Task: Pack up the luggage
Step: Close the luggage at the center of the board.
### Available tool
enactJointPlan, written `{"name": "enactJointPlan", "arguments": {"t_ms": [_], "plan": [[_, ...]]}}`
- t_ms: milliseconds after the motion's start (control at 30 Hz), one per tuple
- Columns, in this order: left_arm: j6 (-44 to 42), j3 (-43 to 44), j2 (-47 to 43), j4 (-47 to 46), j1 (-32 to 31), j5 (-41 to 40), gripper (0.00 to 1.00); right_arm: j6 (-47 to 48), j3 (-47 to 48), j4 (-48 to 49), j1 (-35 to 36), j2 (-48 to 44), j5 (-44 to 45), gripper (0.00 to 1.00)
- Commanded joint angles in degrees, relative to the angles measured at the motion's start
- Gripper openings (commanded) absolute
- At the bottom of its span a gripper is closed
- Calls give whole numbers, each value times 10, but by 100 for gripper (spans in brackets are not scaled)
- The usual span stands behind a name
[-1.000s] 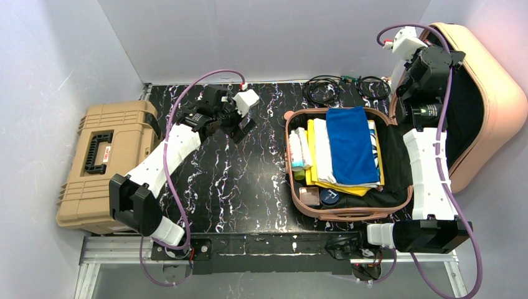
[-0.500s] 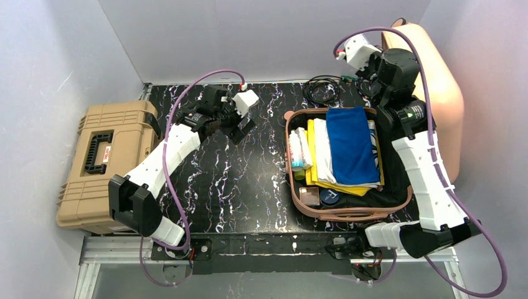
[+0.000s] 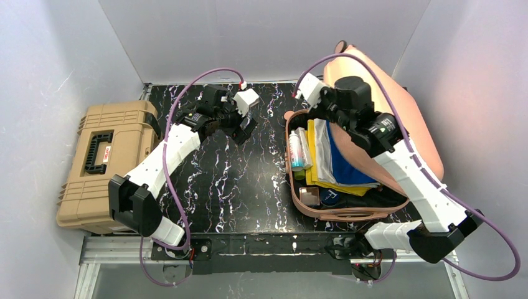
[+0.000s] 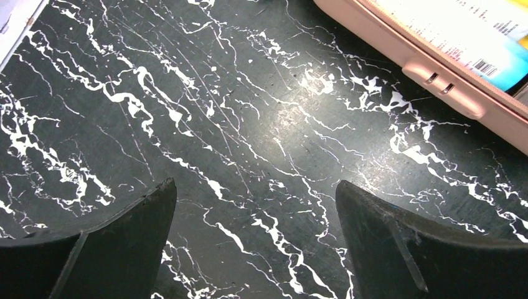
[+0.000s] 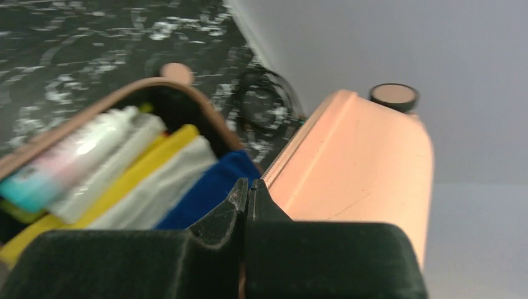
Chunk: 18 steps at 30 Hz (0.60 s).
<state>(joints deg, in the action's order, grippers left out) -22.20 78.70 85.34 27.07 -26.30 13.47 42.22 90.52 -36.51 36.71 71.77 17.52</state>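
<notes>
The luggage (image 3: pixel 412 104) lid and the right arm (image 3: pixel 416 177) are covering most of the blue cloth (image 3: pixel 341 163) inside the luggage. The left wrist picture's edge is cutting the luggage off. Tubes (image 5: pixel 71 156) along its left wall are showing only as a blur in the right wrist picture.

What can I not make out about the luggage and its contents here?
Top view: the lid and right arm cover most of the blue cloth.
Right wrist view: the tubes are blurred; labels unreadable.
Left wrist view: the frame edge cuts off the luggage.
</notes>
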Motion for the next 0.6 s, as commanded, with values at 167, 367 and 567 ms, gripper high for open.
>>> {"name": "enactJointPlan", "arguments": {"t_ms": [167,367,567], "plan": [[39,-22,16,-21,3,37,98,-96,-45,32,24,-2,-282,15],[55,-26,42,-28,4,47,98,-135,-31,13,24,8,-448,70],[74,-2,73,-30,3,56,98,-179,49,2,-4,16,-419,71]]}}
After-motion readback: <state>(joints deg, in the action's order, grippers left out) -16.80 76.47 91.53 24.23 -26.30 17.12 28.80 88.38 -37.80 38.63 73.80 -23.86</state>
